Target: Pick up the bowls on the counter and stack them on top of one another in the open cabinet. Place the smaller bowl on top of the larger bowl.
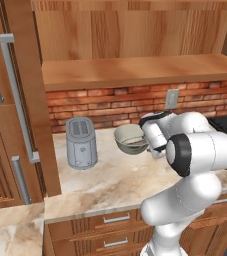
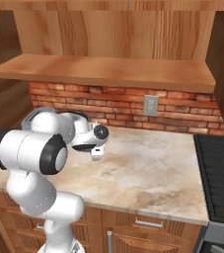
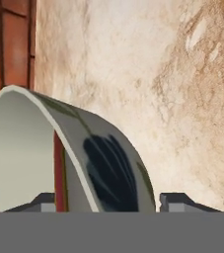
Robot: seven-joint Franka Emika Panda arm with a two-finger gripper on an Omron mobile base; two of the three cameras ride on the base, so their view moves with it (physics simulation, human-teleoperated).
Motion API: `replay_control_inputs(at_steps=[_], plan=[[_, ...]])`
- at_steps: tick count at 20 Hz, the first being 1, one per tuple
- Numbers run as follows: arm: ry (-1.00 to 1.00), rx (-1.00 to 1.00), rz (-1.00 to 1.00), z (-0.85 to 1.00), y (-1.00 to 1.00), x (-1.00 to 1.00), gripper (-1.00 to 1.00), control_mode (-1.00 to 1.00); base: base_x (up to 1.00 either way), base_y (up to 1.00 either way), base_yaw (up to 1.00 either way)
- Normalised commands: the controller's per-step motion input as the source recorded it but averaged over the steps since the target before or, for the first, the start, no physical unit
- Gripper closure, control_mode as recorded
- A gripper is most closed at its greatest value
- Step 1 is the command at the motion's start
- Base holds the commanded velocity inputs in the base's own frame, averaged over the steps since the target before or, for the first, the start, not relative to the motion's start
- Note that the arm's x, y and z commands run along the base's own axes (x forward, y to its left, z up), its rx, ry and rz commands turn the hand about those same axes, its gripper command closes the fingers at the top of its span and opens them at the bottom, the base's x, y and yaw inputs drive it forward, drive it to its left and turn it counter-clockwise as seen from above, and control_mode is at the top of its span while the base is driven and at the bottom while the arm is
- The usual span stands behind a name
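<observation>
A round, deep bowl, pale with a dark blue blotch on its outer wall, rests on the marbled counter close to the brick wall. My gripper reaches it from the right, with the white hand low over the counter. In the hand view the gripper stands open astride the bowl's rim, one fingertip on the inner side and the other outside the wall. The gripper sits near the middle in the right base view, where the arm hides the bowl. Above, the open cabinet's shelf board is bare.
A grey metal toaster stands left of the bowl. A tall panelled cabinet with long silver handles closes off the left end. A dark stove borders the counter on the right. A wall socket sits in the brick.
</observation>
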Motion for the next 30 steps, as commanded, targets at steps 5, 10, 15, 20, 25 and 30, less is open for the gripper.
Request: replay_control_inputs(at_steps=[5, 10, 15, 20, 25, 30], plan=[[-0.01, -0.01, 0.00, -0.05, 0.16, -0.01, 1.00, -1.00, 0.00, 0.00, 0.00], [-0.04, 0.00, 0.00, 0.04, 0.01, -0.11, 1.00, -1.00, 0.00, 0.00, 0.00], [-0.02, 0.00, 0.00, 0.45, 0.00, -0.29, 1.00, -1.00, 0.00, 0.00, 0.00], [-0.01, 0.00, -0.01, 0.87, 0.00, -0.67, 1.00, -1.00, 0.00, 0.00, 0.00], [0.04, 0.00, -0.04, 1.00, 0.00, -0.76, 1.00, -1.00, 0.00, 0.00, 0.00], [0.16, 0.01, -0.03, 1.00, 0.00, -0.64, 1.00, -1.00, 0.00, 0.00, 0.00]])
